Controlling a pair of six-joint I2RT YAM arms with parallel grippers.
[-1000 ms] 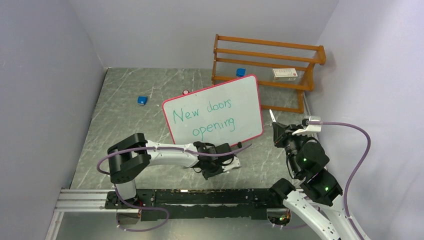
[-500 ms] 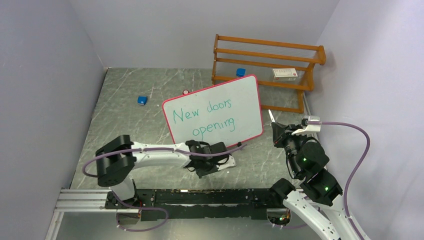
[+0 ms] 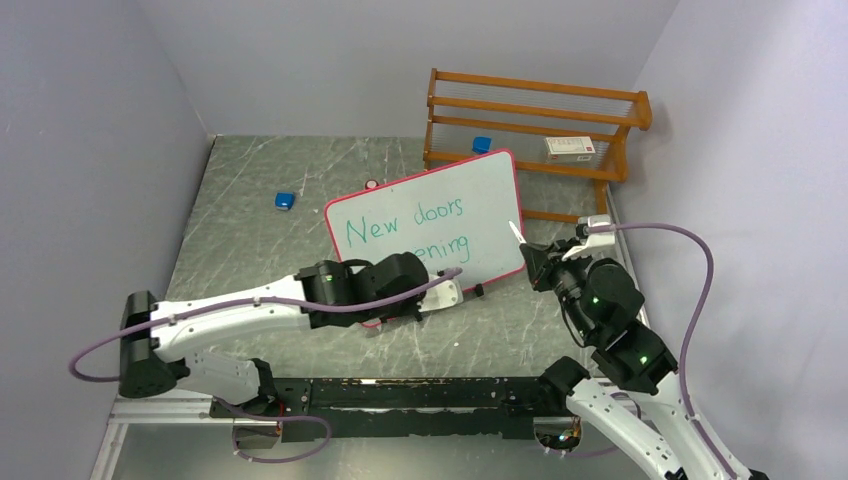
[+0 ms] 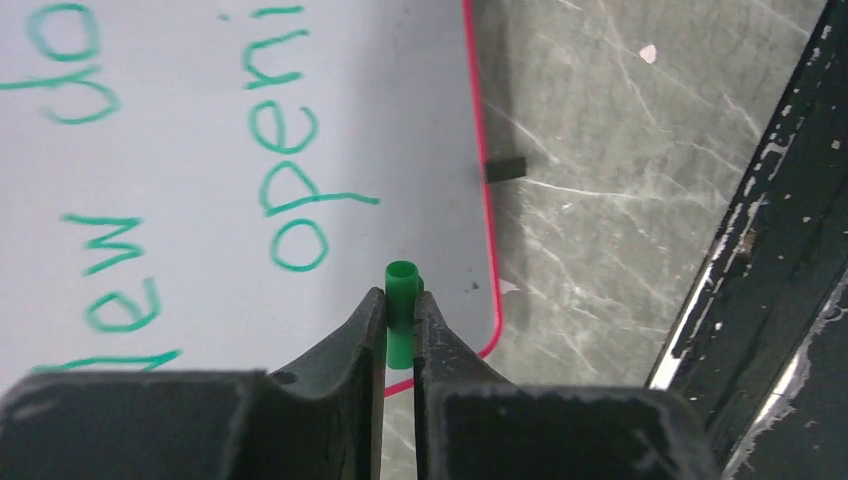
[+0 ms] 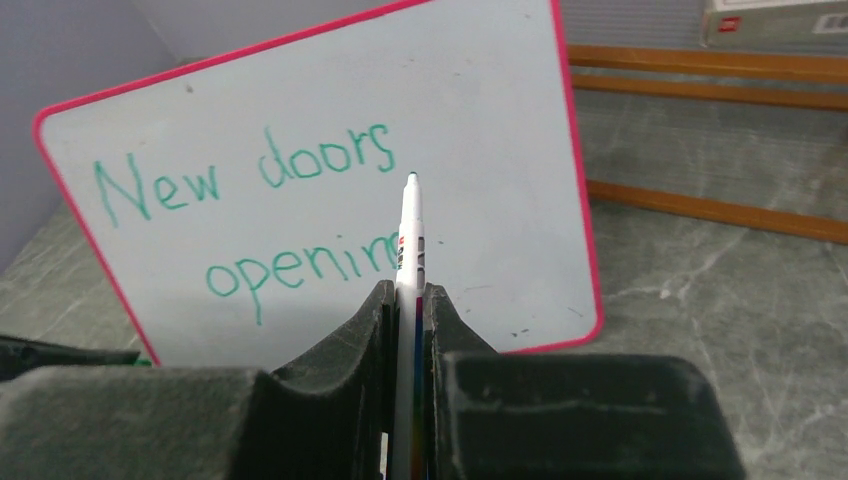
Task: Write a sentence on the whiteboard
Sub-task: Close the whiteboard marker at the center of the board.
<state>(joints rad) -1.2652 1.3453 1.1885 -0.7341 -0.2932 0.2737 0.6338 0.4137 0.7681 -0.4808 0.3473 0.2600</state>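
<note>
The whiteboard (image 3: 480,190) with its pink-red rim stands tilted at mid table. On it the green sentence (image 3: 405,222) reads "New doors" over "opening", whose first letters my left arm hides in the top view. My left gripper (image 3: 458,292) hovers by the board's lower edge, shut on a short green cap (image 4: 400,300). The left wrist view shows the whiteboard (image 4: 200,200) and part of the sentence (image 4: 290,160). My right gripper (image 3: 535,262) is shut on a white marker (image 5: 410,235), whose tip points at the whiteboard (image 5: 480,110) beside the sentence (image 5: 250,170).
A wooden rack (image 3: 530,130) stands behind the board with a white box (image 3: 570,148) on its shelf. A small blue item (image 3: 285,200) (image 3: 481,144) and a small pink thing (image 3: 372,184) lie on the grey table. A black rail (image 3: 400,395) runs along the near edge.
My left arm has stretched out flat and its gripper has come up over the board's lower edge, covering part of "opening". My right gripper has moved a little left, bringing the marker tip nearer the board.
</note>
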